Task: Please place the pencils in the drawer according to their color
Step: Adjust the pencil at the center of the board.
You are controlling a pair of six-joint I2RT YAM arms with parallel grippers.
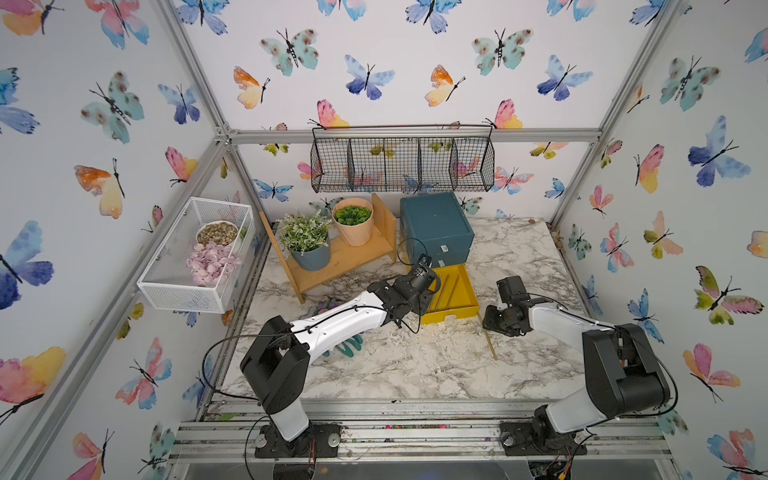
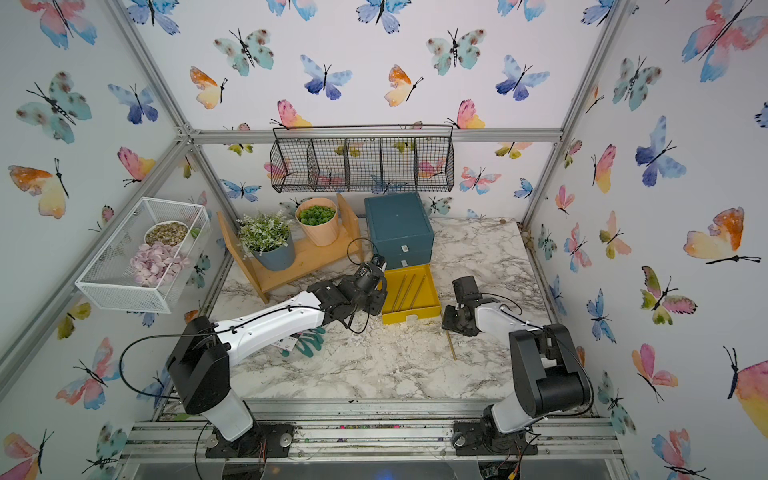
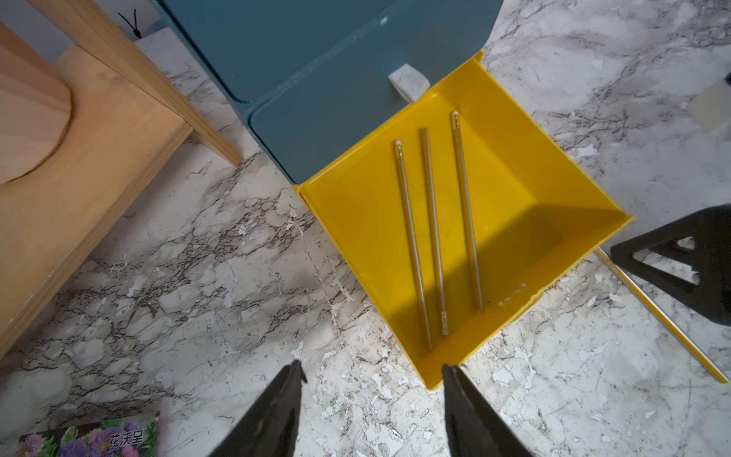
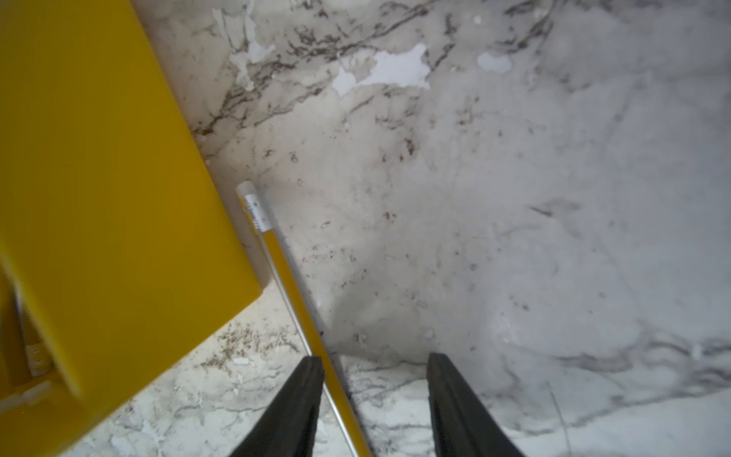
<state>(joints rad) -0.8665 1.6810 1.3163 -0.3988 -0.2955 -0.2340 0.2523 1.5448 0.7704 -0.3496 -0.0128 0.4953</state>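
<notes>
In both top views the teal chest (image 1: pixel 436 226) stands at 12 o'clock on the marble worktop (image 1: pixel 415 365). Its yellow drawer (image 1: pixel 449 314) is pulled out toward 6 o'clock, with three pencils (image 2: pixel 410 291) inside. A loose pencil (image 1: pixel 490 343) lies on the worktop off the drawer's 4 o'clock corner, running from 11 to 5 o'clock. The left pincer (image 1: pixel 428 303) hangs at the drawer's 9 o'clock side. The right pincer (image 1: pixel 492 324) sits low over the loose pencil's 11 o'clock end.

In the left wrist view, the left pincer (image 3: pixel 374 380) has its jaws apart with nothing between them, above a front corner of the drawer. The three pencils lie nearly parallel on the drawer floor.

In the right wrist view, the right pincer (image 4: pixel 375 364) also has its jaws apart. The loose pencil (image 4: pixel 285 269) runs between them, close against one finger (image 4: pixel 308 387) and unclamped. Its eraser end lies just beside the drawer's outer wall.
</notes>
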